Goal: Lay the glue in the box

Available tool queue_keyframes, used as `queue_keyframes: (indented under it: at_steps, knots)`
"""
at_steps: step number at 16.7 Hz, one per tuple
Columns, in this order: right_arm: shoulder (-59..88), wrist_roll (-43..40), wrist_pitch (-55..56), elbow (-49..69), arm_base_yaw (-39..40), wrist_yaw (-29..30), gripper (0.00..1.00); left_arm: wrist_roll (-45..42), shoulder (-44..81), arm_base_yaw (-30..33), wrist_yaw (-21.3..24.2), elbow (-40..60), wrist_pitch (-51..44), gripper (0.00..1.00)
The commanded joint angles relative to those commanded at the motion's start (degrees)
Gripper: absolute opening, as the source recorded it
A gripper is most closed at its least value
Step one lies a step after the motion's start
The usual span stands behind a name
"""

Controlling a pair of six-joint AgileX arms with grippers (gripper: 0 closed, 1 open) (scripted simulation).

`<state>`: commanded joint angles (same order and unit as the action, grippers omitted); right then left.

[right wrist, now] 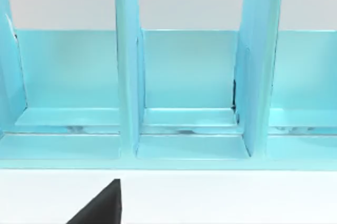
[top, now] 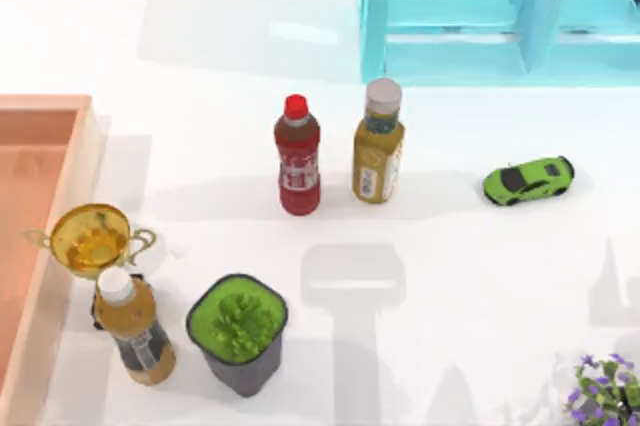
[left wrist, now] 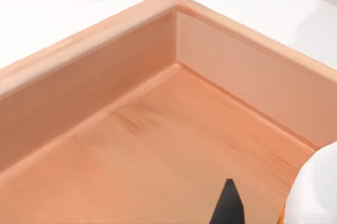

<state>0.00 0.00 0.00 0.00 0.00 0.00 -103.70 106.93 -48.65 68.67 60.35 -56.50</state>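
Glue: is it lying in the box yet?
Cannot tell. Left wrist view shows the glue at the left gripper, over the box's bare floor; whether it rests there or lies flat is hidden; right gripper faces the shelf.

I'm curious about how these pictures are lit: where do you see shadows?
Top view: soft grey shadows trail across the white table beside the red-capped red bottle and the grey pot of green leaves. Left wrist view: the salmon-orange box's left inner wall is in shade. Right wrist view: the turquoise shelf unit shows faint glints.
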Motion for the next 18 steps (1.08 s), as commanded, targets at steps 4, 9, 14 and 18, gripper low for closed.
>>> queue_keyframes:
  at_steps: [4,9,14,18]
  knots:
    - [0.0,0.0,0.0,0.0,0.0,0.0,1.0,8.36,-0.4,2.53,0.24,-3.15,13.13,0.0]
    - [0.0,0.0,0.0,0.0,0.0,0.0,1.0,16.87,-0.55,6.14,0.61,-7.19,22.99,0.0]
    - [0.0,0.0,0.0,0.0,0.0,0.0,1.0,17.79,-0.62,6.47,0.49,-7.6,23.66,0.0]
    - [0.0,0.0,0.0,0.0,0.0,0.0,1.0,17.79,-0.62,6.47,0.49,-7.6,23.66,0.3]
